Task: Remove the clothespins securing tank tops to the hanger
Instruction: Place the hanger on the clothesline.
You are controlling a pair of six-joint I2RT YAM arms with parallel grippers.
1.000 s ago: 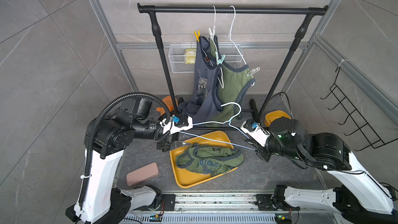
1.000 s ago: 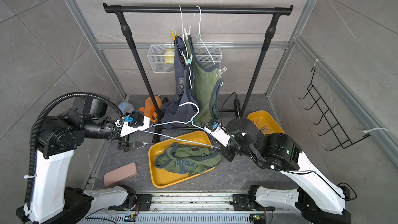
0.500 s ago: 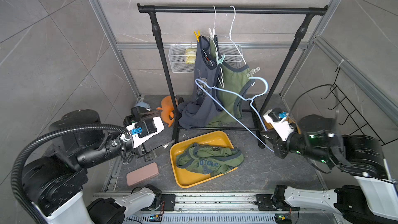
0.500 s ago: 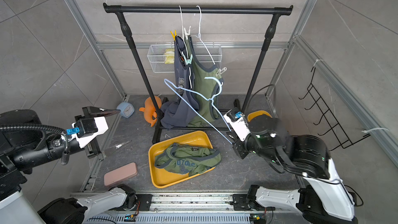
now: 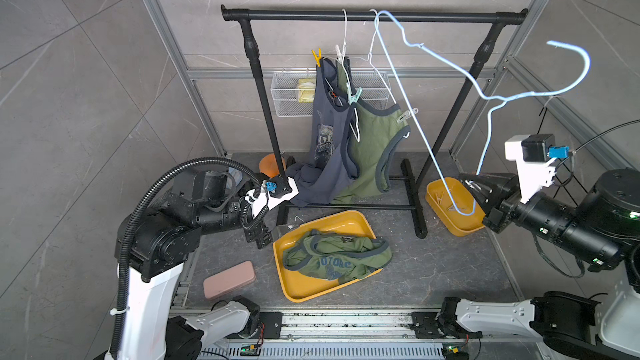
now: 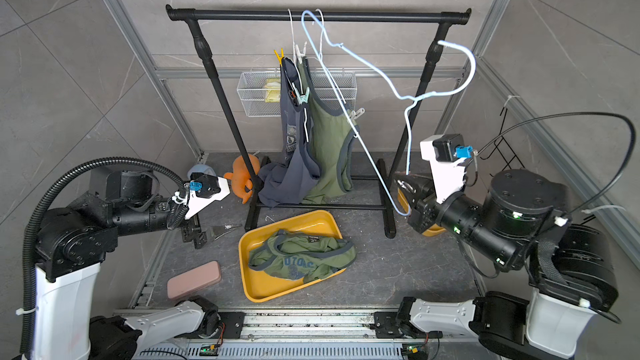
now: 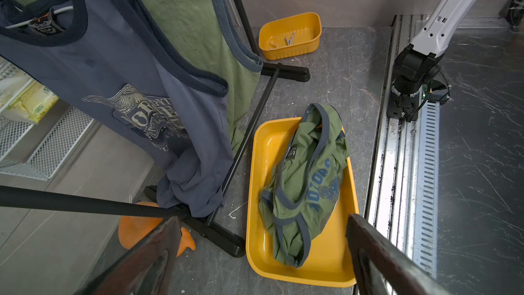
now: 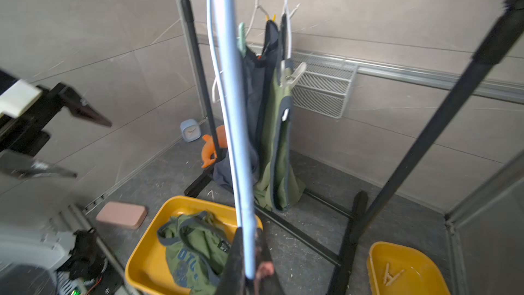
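My right gripper (image 5: pixel 465 181) (image 6: pixel 401 181) (image 8: pixel 249 251) is shut on a bare light-blue wire hanger (image 5: pixel 408 122) (image 6: pixel 349 122) (image 8: pixel 235 126), held tilted; its blurred hook is in the air at the right. A slate-blue tank top (image 5: pixel 325 154) and an olive tank top (image 5: pixel 374 147) hang from white hangers on the rail (image 5: pixel 450 16). They carry a yellow clothespin (image 5: pixel 316 55), a mint one (image 5: pixel 356 95) and a white one (image 5: pixel 407 116). Another olive top (image 5: pixel 336 261) lies in the yellow tray (image 5: pixel 311 297). My left gripper (image 5: pixel 273 233) (image 7: pixel 262 218) is open and empty, high above the floor near the rack's left side.
A small yellow bin (image 5: pixel 446 199) at the right holds loose clothespins (image 7: pixel 289 40). Behind the rack hangs a wire basket (image 5: pixel 294 95). On the floor are a pink box (image 5: pixel 228 278), an orange toy (image 6: pixel 242 174) and a small clock (image 8: pixel 190 130). A black wire rack (image 6: pixel 512 161) is on the right wall.
My right gripper has carried the blue hanger from low over the tray up and to the right. The left gripper has come off the hanger, opened wider and stayed at about the same height.
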